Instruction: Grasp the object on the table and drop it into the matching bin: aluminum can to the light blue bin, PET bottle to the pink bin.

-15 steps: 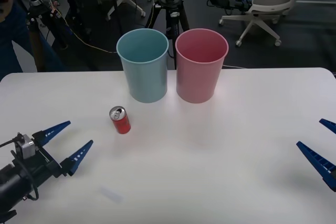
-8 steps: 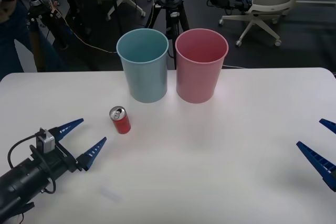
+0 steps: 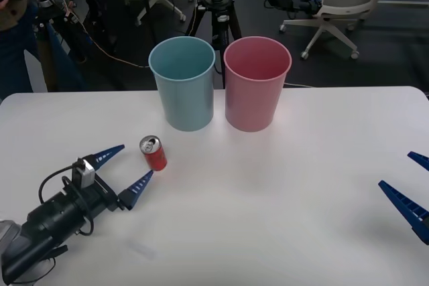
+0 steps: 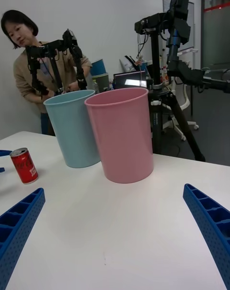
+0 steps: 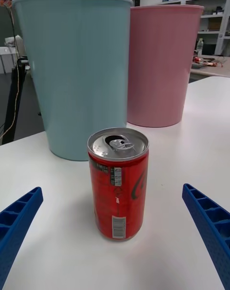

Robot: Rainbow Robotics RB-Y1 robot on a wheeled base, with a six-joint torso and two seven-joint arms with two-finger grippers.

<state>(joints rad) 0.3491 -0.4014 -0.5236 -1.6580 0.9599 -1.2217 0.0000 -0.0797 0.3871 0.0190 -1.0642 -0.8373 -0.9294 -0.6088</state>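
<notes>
Front view: I have the left gripper [image 3: 129,169] low over the tabletop [image 3: 281,185] near its left edge, jaws spread wide and holding nothing, the tips pointing at the aluminum can [image 3: 153,153]. The can stands upright just ahead of the tips, not yet between them, toward the left part of the tabletop and in front of the light blue bin [image 3: 182,84]. The pink bin [image 3: 257,84] stands just beside the blue one; both sit near the far edge. The right gripper [image 3: 412,189] waits at the right edge, jaws wide apart and empty.

Right wrist view: I see both bins side by side and the can off to the left of the light blue bin, apart from it. This view confirms the right arm's jaws are open and clear of everything.

Left wrist view: the can is centred between the two blue fingers [image 5: 206,223], upright, pull tab on top. This alignment is not readable from the front view, which in turn shows the remaining gap.

Risks, in my judgement: the can is small and light, so a finger tip clipping it on approach could topple or roll it. Closing too early would pinch only its front and push it away.
</notes>
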